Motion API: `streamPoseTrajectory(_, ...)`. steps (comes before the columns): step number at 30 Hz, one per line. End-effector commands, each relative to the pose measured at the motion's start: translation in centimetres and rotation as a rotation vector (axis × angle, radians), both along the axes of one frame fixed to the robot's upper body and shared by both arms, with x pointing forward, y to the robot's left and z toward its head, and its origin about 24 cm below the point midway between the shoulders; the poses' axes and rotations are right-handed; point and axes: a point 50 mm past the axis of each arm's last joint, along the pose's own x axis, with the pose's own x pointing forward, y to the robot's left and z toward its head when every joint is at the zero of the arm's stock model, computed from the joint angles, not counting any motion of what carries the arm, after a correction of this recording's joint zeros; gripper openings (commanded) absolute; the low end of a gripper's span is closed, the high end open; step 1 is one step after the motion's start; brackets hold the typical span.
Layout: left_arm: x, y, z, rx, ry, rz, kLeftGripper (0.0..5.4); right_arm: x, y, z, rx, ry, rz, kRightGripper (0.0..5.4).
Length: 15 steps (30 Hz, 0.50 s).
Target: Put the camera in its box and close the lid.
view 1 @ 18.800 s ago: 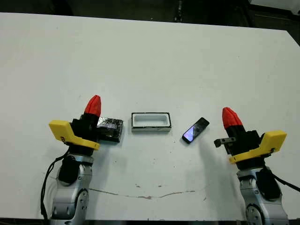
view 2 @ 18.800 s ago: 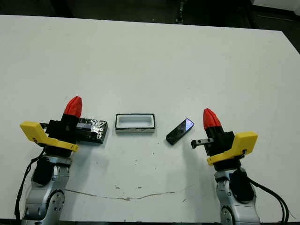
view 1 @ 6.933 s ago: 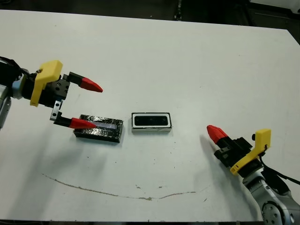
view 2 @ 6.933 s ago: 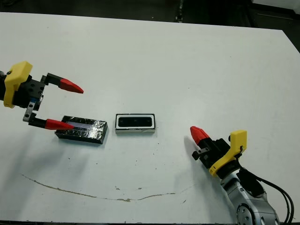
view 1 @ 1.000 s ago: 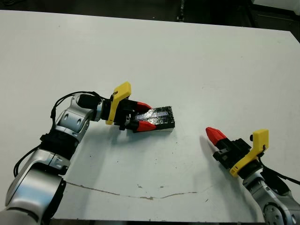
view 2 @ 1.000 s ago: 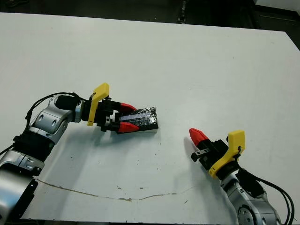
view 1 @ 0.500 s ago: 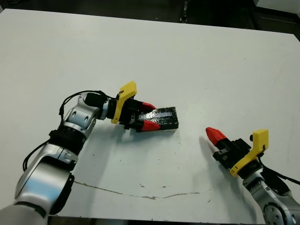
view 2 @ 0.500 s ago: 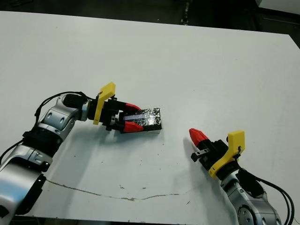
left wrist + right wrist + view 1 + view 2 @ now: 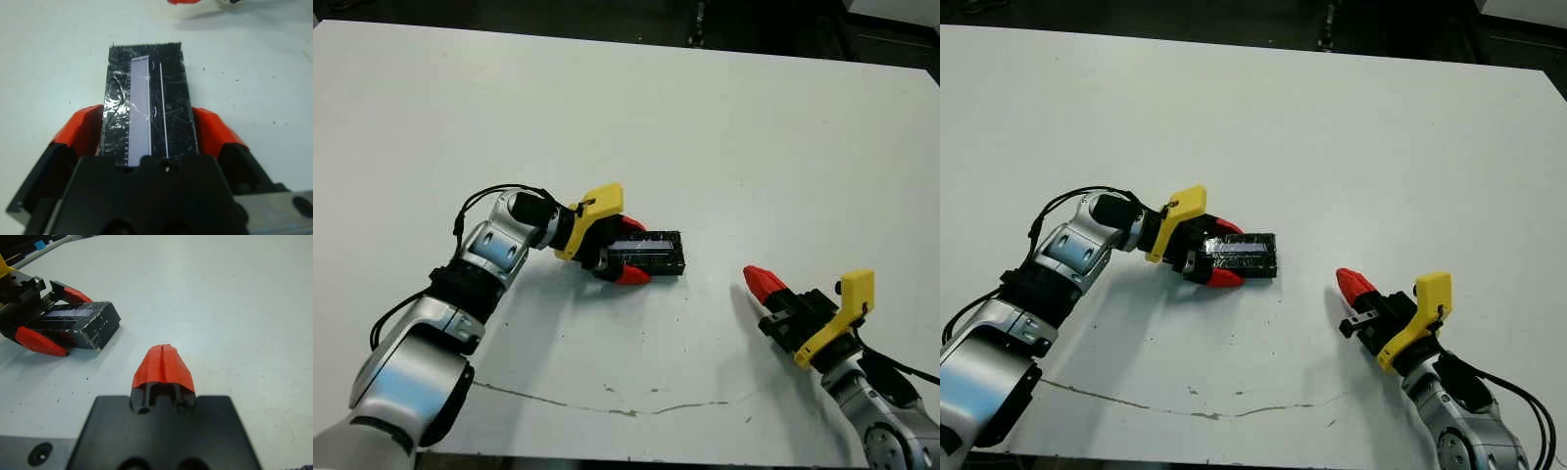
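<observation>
The white table (image 9: 724,127) spreads wide around me, bare but for a few scuff marks along its near side. My left arm reaches in from the near left toward the middle, and my left gripper (image 9: 628,251) has its two red fingers on either long side of the lid (image 9: 651,253), opening, so I am letting go of the lid. In my left wrist view the lid (image 9: 146,115) fills the space between the red fingertips (image 9: 83,129), its pale stripe running straight away from me.

The lid sits flat over the box (image 9: 100,330), which is hidden under its dark speckled walls. The camera is out of sight; I judge it lies inside the box beneath the lid, though I cannot see it to be sure.

My right gripper (image 9: 1355,285) rests near the right edge of the table, well apart from the box, its red tips pressed together on nothing.

The lid looks stiff, thin and light, and its shiny wrapped edges are probably slippery, so the long sides near one end, where I am letting go of it now, seem the best place. The box is likely light enough to slide if I push sideways, so pressing straight down should seat the lid.
</observation>
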Motion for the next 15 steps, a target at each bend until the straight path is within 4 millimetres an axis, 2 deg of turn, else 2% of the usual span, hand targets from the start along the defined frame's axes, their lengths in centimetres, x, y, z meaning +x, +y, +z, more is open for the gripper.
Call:
streamPoseTrajectory(1, -0.7, -1.1, -1.1, -0.002, 0.059, -0.033, 5.0, -0.1, -0.3, -0.1, -0.008, 0.013, -0.004, 0.0)
streamPoseTrajectory(4, -0.7, -1.0, -1.2, -0.007, 0.104, -0.009, 5.38, -0.2, -0.4, -0.1, -0.008, 0.015, -0.004, 0.0)
streamPoseTrajectory(10, -0.7, -0.5, -0.9, -0.038, 0.14, 0.011, 5.38, -0.2, -0.4, -0.1, -0.019, 0.012, -0.001, 0.0)
streamPoseTrajectory(15, -0.8, 0.4, -0.2, -0.072, 0.082, 0.012, 5.38, -0.2, -0.4, -0.2, -0.009, 0.012, -0.004, 0.0)
